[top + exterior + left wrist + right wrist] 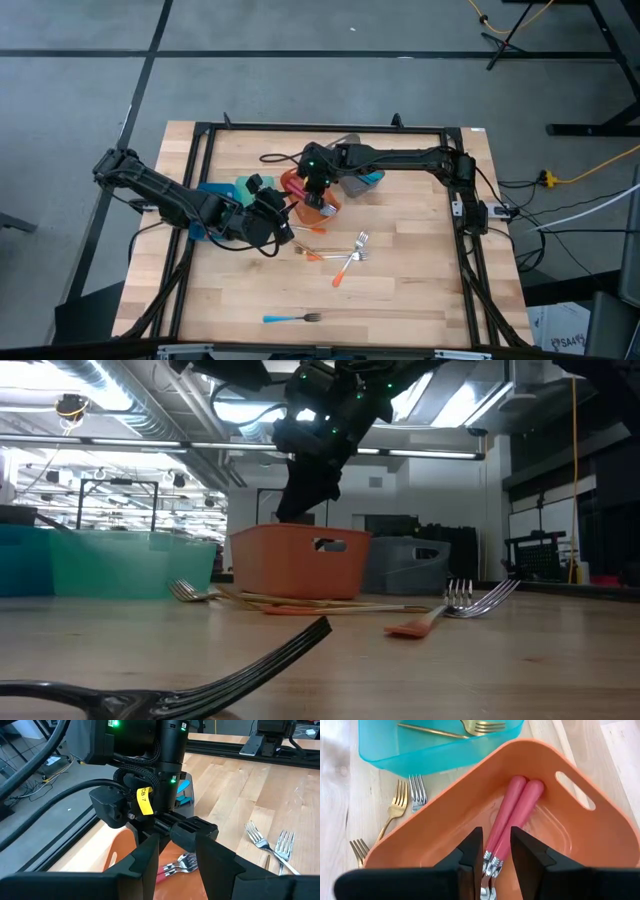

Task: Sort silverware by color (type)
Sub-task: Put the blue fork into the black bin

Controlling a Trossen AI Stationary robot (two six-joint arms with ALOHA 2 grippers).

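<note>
Two pink-handled forks (512, 807) lie side by side on the floor of the orange bin (440, 825), heads toward my right gripper (496, 836). That gripper hangs open over the bin (330, 208), its fingers either side of the fork necks and above them. My left gripper (177, 852) stands open just left of the bin (120, 850), with nothing between its fingers. Gold forks (470, 727) lie in the teal bin (420, 750). On the table are orange-handled forks (348, 262), a blue-handled fork (290, 318) and gold forks (395, 805).
A grey bin (362, 182) stands right of the orange one, and the teal bin (222, 188) is partly under my left arm. A black frame (460, 250) rims the table. Bare wood lies toward the near edge, around the blue-handled fork (200, 690).
</note>
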